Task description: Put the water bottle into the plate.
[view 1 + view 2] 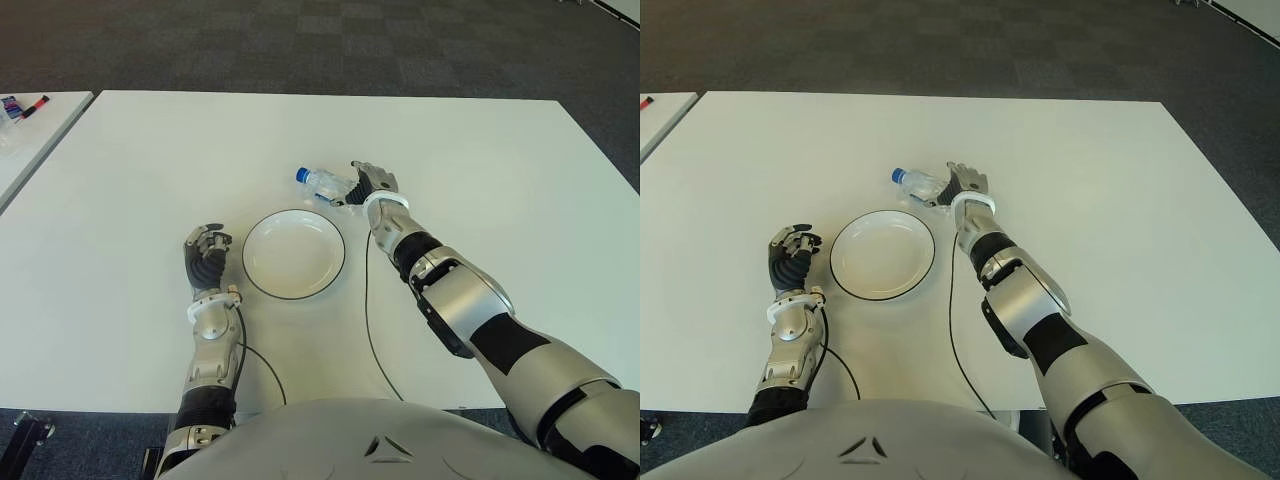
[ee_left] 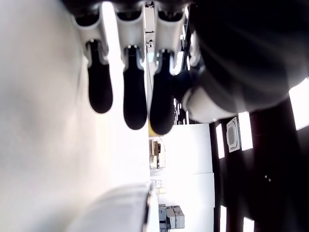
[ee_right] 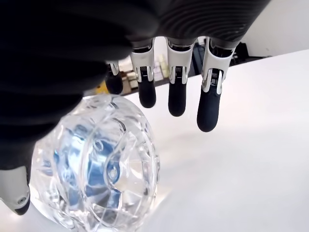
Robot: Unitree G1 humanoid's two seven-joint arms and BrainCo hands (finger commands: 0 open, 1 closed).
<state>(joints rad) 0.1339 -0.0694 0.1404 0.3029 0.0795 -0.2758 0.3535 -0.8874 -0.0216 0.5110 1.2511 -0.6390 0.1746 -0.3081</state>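
Nearest the robot's body, its left hand (image 1: 206,254) shows on the white table (image 1: 120,180) just left of the plate (image 1: 294,254), fingers curled and holding nothing. Beyond the plate's far rim the water bottle (image 1: 322,183) lies on its side, blue cap pointing left. At the bottle's base end is the right hand (image 1: 368,183), its fingers (image 3: 176,92) stretched out past the bottle and not closed around it; nothing stands between bottle and plate
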